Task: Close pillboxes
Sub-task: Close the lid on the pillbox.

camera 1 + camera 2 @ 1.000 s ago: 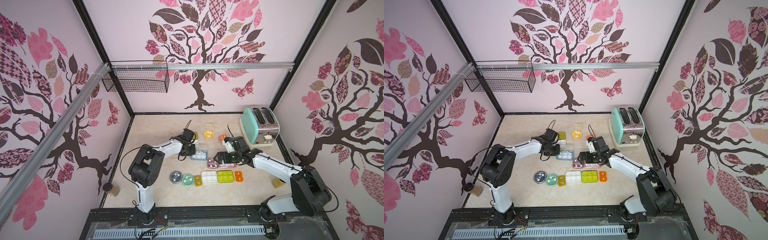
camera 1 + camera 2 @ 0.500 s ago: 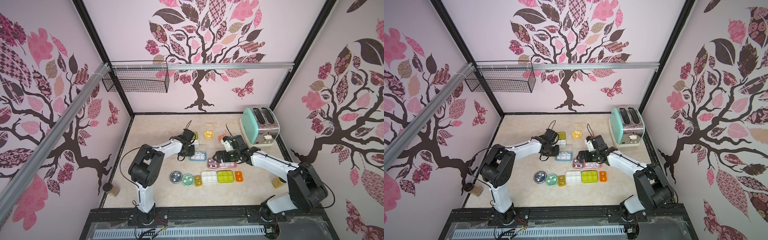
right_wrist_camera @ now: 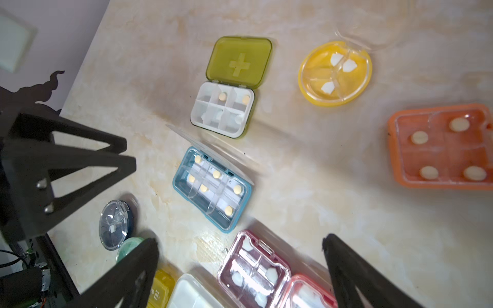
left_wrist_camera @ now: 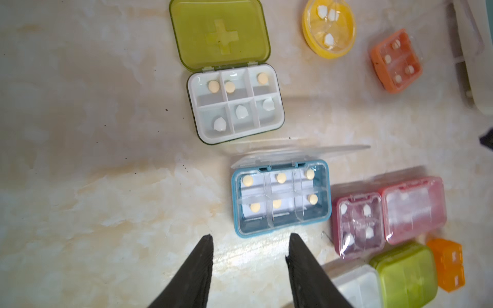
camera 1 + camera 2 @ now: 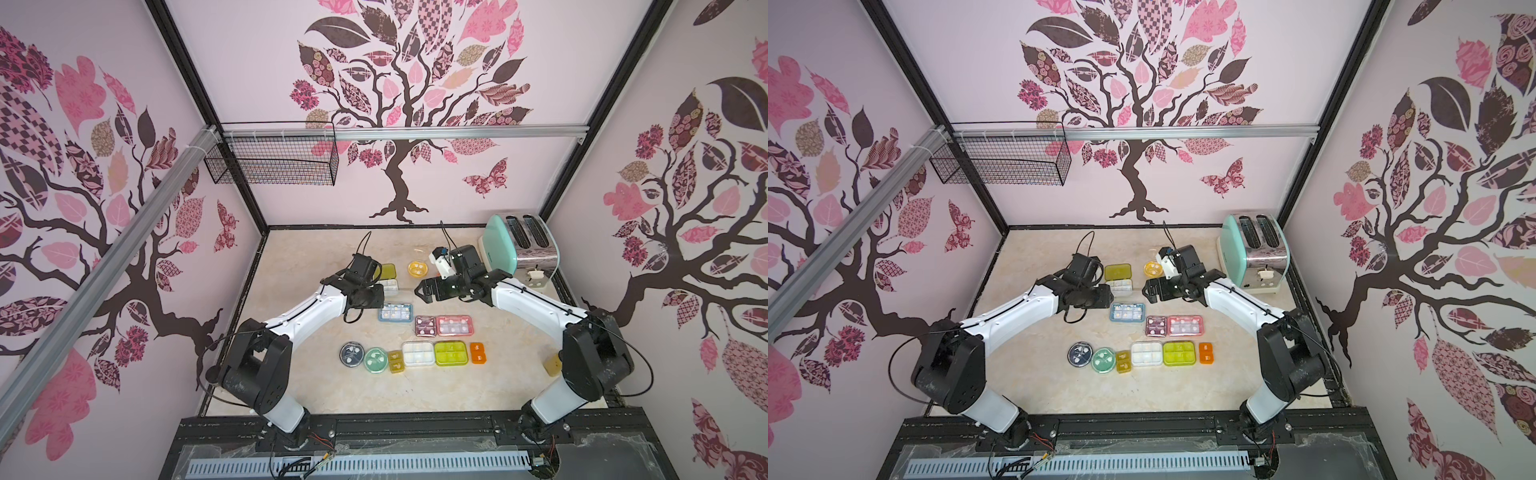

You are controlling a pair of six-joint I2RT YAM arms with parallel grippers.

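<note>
on the left part of the table (image 5: 299, 266), the left gripper (image 4: 250, 237) has changed the most. one second ago its fingers were almost together. now they stand about half apart, with nothing between them. it hangs just in front of the blue box (image 4: 280, 197) and does not touch it. behind, toward the far edge, the box with the olive lid (image 4: 236, 104) lies fully open. the blue box has not moved, and its clear lid (image 4: 298, 153) is raised at a slant, so it is not closed. i think the left gripper is preparing for this lid, but that is only my guess. nearer the front edge, the row of six boxes (image 5: 415, 354) looks shut. the round yellow box (image 5: 417, 268), close to the far edge, is open. the right gripper (image 3: 240, 240) was right at the dark red box (image 5: 425, 325) and the pink box (image 5: 454, 325) a second ago. now it has drawn away from them toward the far edge, its fingers as wide as before and empty. both these boxes look shut, so i judge that its work there is finished. further right, near the toaster (image 5: 521, 245), the square orange box (image 3: 440, 146) seems open, though i am not sure. it and the yellow one are probably next for this arm.
</note>
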